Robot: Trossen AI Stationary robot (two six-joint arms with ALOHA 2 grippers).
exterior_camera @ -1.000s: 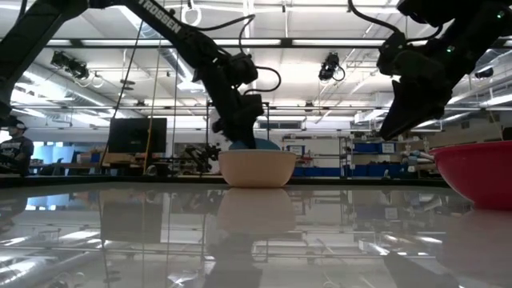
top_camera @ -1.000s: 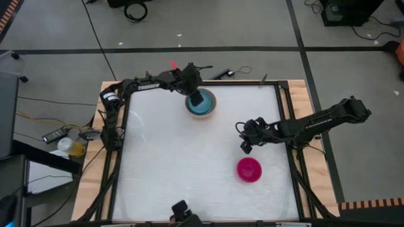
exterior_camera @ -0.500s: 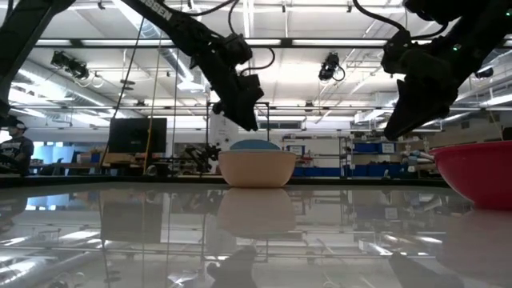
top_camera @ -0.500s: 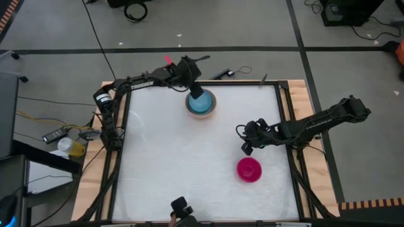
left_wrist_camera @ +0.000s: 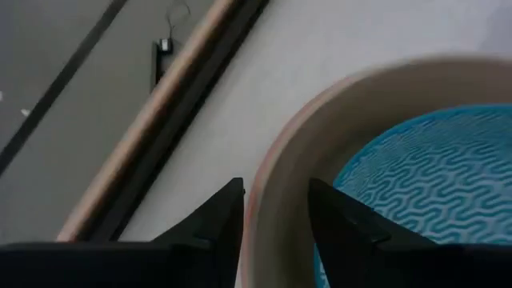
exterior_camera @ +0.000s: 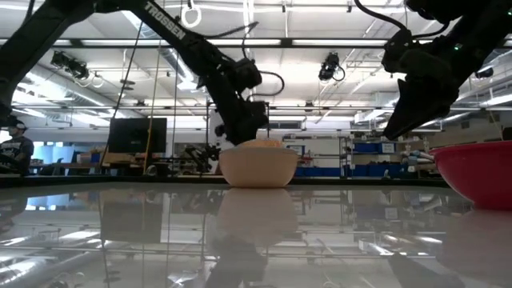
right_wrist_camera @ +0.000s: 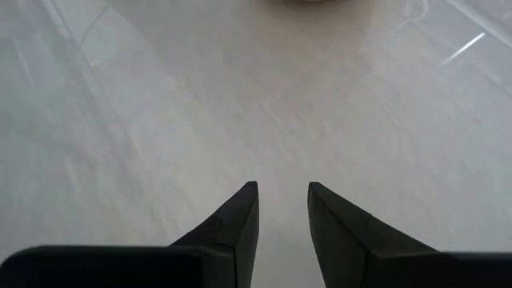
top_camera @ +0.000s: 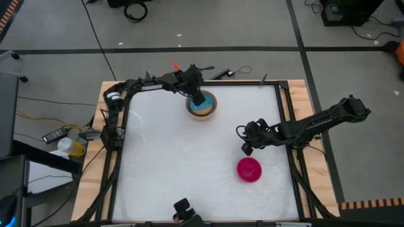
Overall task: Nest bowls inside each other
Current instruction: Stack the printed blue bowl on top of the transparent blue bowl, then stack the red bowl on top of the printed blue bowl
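A stack of bowls sits at the far middle of the table. A beige bowl (top_camera: 212, 108) is outermost, and a patterned light blue bowl (left_wrist_camera: 416, 184) is nested in it. My left gripper (left_wrist_camera: 276, 186) is down at the stack's far-left rim, open, with one finger outside the beige wall and one inside. A red-magenta bowl (top_camera: 249, 169) rests on its base near the right side. My right gripper (top_camera: 246, 149) hovers just beyond it, open by a narrow gap, with nothing between its fingers (right_wrist_camera: 282, 192). My left gripper straddles the beige bowl's rim (left_wrist_camera: 268, 172), slanting down from the table's far left. One finger (left_wrist_camera: 228, 210) is outside the wall and the other (left_wrist_camera: 340, 214) is inside, over the blue bowl's edge. Whether either finger touches the wall, I cannot tell.
The table's wooden and black frame rail (left_wrist_camera: 160, 136) runs close behind the stack. A small black device (top_camera: 183, 209) sits at the near edge. The left and middle of the white tabletop (top_camera: 164, 164) hold nothing. A person (exterior_camera: 12, 150) stands far off in the room.
My left gripper rose out of the stack, then came back down onto the stack's far-left rim. In the low view, the blue dome that stood above the beige rim no longer shows there. My right arm has kept still.
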